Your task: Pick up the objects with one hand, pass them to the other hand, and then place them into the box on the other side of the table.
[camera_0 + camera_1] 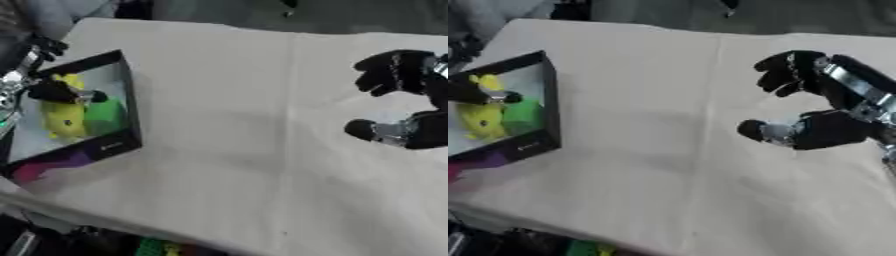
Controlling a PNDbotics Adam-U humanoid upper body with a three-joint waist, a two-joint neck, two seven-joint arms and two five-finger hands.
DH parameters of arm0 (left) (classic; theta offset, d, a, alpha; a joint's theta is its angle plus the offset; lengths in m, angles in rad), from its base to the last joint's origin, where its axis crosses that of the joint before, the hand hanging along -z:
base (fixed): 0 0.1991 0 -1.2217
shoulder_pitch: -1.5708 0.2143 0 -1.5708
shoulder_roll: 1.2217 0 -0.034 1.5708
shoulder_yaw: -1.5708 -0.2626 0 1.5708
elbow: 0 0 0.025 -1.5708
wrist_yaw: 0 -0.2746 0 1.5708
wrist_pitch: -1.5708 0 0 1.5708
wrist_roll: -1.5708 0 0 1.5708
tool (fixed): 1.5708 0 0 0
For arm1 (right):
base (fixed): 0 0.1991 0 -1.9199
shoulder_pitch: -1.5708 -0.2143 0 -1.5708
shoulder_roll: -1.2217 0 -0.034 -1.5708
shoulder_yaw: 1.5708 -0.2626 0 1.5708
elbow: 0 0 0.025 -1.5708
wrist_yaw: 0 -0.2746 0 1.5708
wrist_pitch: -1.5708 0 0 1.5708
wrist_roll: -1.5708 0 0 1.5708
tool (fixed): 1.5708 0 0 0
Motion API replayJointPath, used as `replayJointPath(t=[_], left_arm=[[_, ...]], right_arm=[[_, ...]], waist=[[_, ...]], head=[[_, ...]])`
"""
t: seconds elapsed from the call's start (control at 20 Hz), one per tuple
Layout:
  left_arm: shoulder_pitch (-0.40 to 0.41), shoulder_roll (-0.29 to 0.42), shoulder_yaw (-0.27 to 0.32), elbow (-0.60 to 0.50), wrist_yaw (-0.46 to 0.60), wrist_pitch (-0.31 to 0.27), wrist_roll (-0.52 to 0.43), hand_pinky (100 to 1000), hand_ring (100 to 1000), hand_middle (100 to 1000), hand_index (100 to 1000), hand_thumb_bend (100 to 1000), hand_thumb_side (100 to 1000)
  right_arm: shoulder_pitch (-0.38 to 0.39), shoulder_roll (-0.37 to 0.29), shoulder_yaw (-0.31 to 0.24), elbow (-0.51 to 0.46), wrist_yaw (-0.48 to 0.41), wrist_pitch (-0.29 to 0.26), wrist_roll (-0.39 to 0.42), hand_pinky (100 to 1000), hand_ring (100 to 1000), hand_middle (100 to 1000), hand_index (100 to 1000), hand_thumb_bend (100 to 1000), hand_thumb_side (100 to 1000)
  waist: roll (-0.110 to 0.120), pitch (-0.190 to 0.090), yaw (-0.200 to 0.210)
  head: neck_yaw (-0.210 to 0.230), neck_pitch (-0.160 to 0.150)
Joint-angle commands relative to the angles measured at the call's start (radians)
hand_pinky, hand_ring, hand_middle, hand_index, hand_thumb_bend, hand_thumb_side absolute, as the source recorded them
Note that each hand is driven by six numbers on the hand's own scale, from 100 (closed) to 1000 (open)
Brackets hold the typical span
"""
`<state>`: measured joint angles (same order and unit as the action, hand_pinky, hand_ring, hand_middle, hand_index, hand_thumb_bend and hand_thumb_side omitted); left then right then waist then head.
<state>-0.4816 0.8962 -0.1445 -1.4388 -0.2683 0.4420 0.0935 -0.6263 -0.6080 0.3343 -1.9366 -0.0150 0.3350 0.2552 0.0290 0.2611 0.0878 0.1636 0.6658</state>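
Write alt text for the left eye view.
The left hand reaches over a black-rimmed box at the table's left edge, above a yellow toy and a green object inside. The right hand hangs empty, fingers apart, over the beige table at right.

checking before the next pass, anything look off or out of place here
Nothing stands out. The yellow toy and green toy lie inside the box, the left hand over them; the right hand hangs open and holds nothing.

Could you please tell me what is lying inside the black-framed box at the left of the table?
Inside the box: a yellow toy beside a green object. The left robot hand reaches over them, covering parts of both.
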Motion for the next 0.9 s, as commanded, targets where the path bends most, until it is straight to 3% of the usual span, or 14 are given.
replayJointPath(t=[0.05,0.1,0.25,0.3,0.35,0.45,0.55,0.6,0.7,0.8,0.9], left_arm=[[-0.007,0.039,0.031,-0.023,-0.008,0.028,0.034,919,799,740,837,892,317],[-0.009,0.036,0.037,-0.033,0.003,0.028,0.059,875,764,719,819,756,337],[-0.007,0.024,0.052,-0.067,0.079,-0.012,0.166,868,759,716,815,729,345],[-0.013,0.004,0.067,-0.094,0.116,-0.046,0.206,842,732,739,799,416,682],[-0.011,-0.023,0.085,-0.128,0.173,-0.096,0.259,844,734,748,802,387,722],[-0.001,-0.040,0.093,-0.154,0.260,-0.160,0.333,844,734,748,802,387,722],[0.003,-0.041,0.088,-0.156,0.299,-0.188,0.366,844,734,748,802,387,722],[0.000,-0.045,0.090,-0.159,0.310,-0.197,0.375,859,737,770,853,600,657],[-0.005,-0.079,0.123,-0.192,0.338,-0.223,0.378,857,739,774,863,653,614],[0.017,-0.122,0.165,-0.236,0.366,-0.251,0.362,845,734,771,862,686,586],[0.047,-0.169,0.188,-0.282,0.395,-0.280,0.348,835,728,771,861,706,563]], right_arm=[[-0.008,-0.029,-0.016,-0.022,-0.010,0.000,-0.008,771,746,662,810,597,298],[-0.007,-0.030,-0.017,-0.023,-0.011,0.000,-0.010,771,745,661,810,595,298],[-0.003,-0.033,-0.021,-0.028,-0.018,0.000,-0.017,771,745,660,810,594,298],[-0.002,-0.035,-0.033,-0.031,-0.022,0.000,-0.031,770,747,664,809,528,326],[0.001,-0.039,-0.048,-0.038,-0.031,0.000,-0.057,771,748,665,809,511,334],[0.004,-0.047,-0.057,-0.050,-0.052,0.005,-0.094,771,748,665,809,511,334],[0.005,-0.050,-0.058,-0.057,-0.063,0.009,-0.109,771,748,665,809,511,334],[0.006,-0.049,-0.061,-0.060,-0.065,0.008,-0.115,781,771,691,828,249,463],[0.014,-0.047,-0.095,-0.063,-0.070,-0.011,-0.138,779,777,694,829,286,425],[0.029,-0.057,-0.139,-0.063,-0.087,-0.037,-0.165,776,782,702,830,446,298],[0.050,-0.073,-0.186,-0.063,-0.107,-0.065,-0.194,773,779,699,825,499,250]], waist=[[-0.007,-0.004,0.002],[-0.007,-0.004,0.003],[-0.006,-0.005,0.004],[-0.006,-0.007,0.003],[-0.007,-0.008,0.003],[-0.006,-0.009,0.002],[-0.006,-0.009,0.002],[-0.009,-0.012,-0.002],[-0.010,-0.014,-0.024],[-0.006,-0.015,-0.034],[-0.001,-0.017,-0.043]], head=[[-0.007,-0.004],[-0.009,-0.003],[-0.015,-0.002],[-0.032,0.000],[-0.052,0.002],[-0.067,0.002],[-0.070,0.002],[-0.095,0.001],[-0.136,-0.005],[-0.156,-0.011],[-0.166,-0.016]])
